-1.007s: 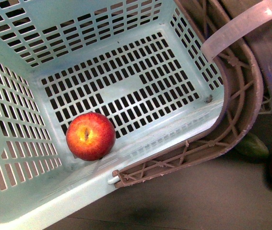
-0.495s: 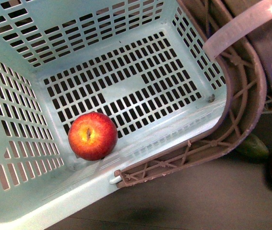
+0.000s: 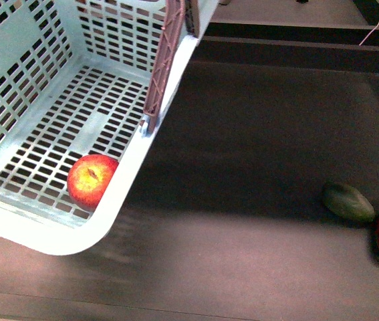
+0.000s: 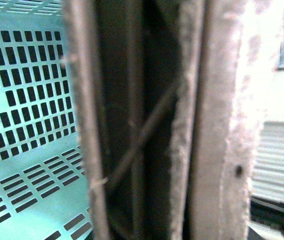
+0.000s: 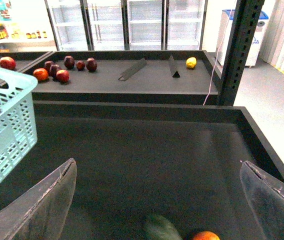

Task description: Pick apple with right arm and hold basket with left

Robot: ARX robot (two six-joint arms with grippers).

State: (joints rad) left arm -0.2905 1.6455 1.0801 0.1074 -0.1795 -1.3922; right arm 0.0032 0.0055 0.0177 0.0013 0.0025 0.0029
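Basket (image 3: pixel 42 234) at left holds the bright apple (image 3: pixel 92 180) in its near corner, so picking looks done; left fingers' grip (handle (image 4: pixel 84 100) fills that view) I cannot tell. Right fingers (image 5: pixel 36 210) gape empty above the bench (image 3: pixel 256 134); only holding is left.

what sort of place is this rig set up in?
Most likely a supermarket, or a mock-up of one: glass-door fridges at the back, loose fruit laid out on a dark display shelf, and a turquoise shopping basket up front.
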